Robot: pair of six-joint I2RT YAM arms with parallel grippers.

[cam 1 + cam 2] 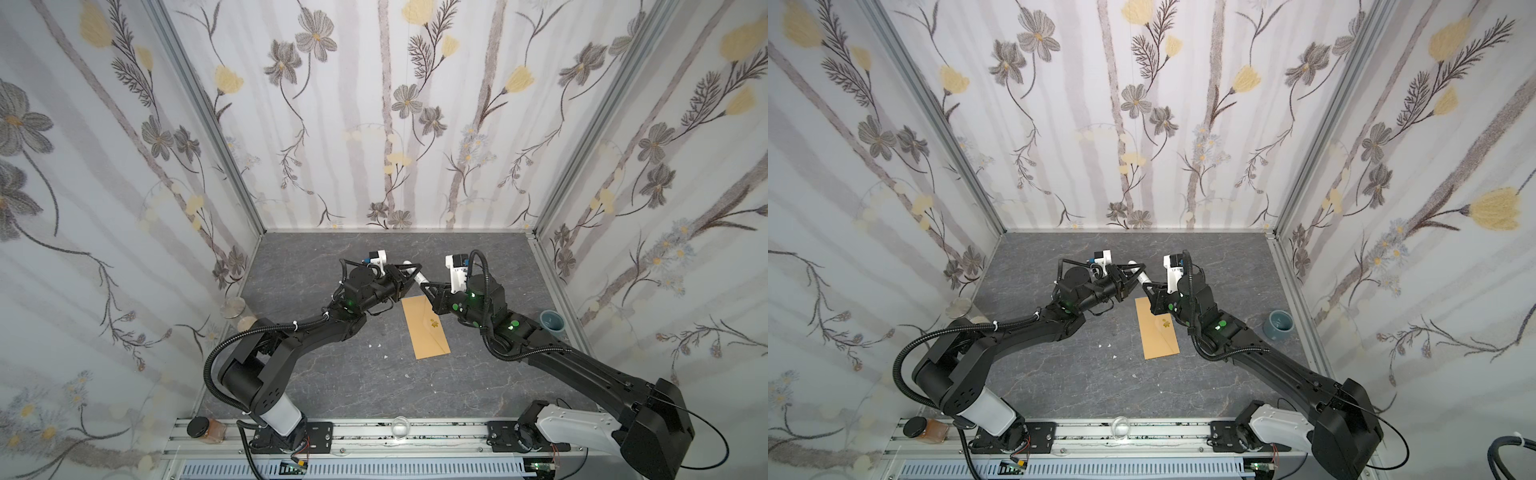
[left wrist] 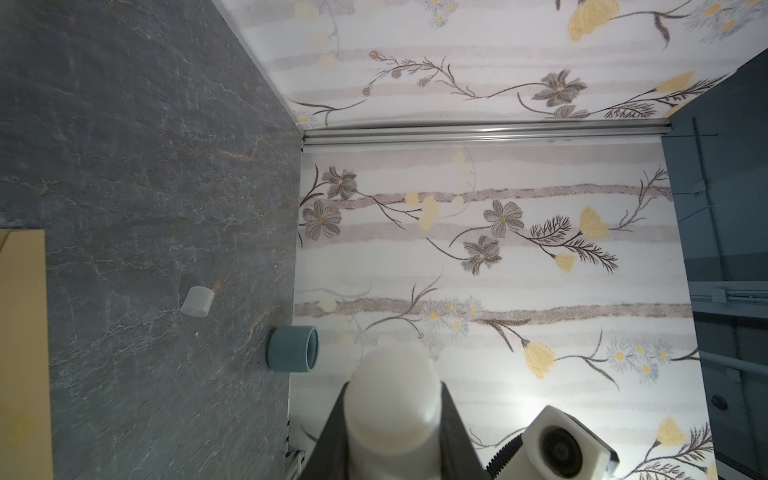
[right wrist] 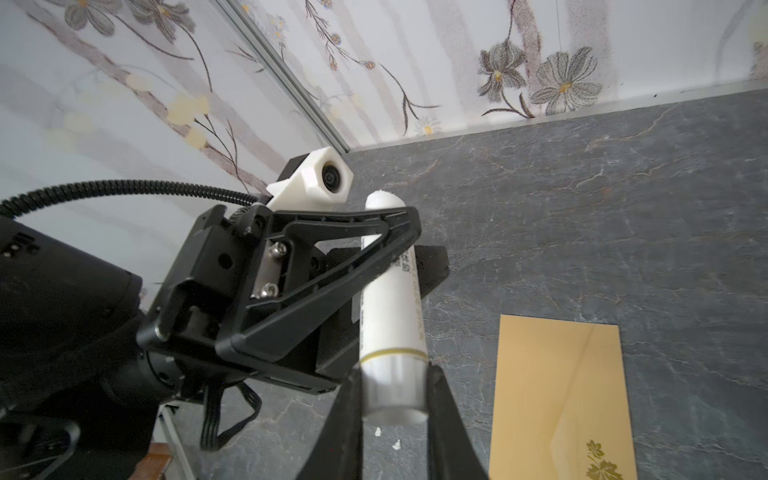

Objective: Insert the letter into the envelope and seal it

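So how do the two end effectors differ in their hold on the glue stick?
The left end effector clamps the glue stick high, near its uncapped tip; the right end effector clamps its base. In both top views the left reaches in from the left, the right from the right, nearer the envelope. Shared: both are shut on the one stick, off the table.

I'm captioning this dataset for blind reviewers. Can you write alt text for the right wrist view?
A white glue stick is clamped at its base by the right gripper and higher up by the left gripper, above a dark stone-look table. A tan envelope with a gold leaf sticker lies flat on the table beside them, flap folded down.
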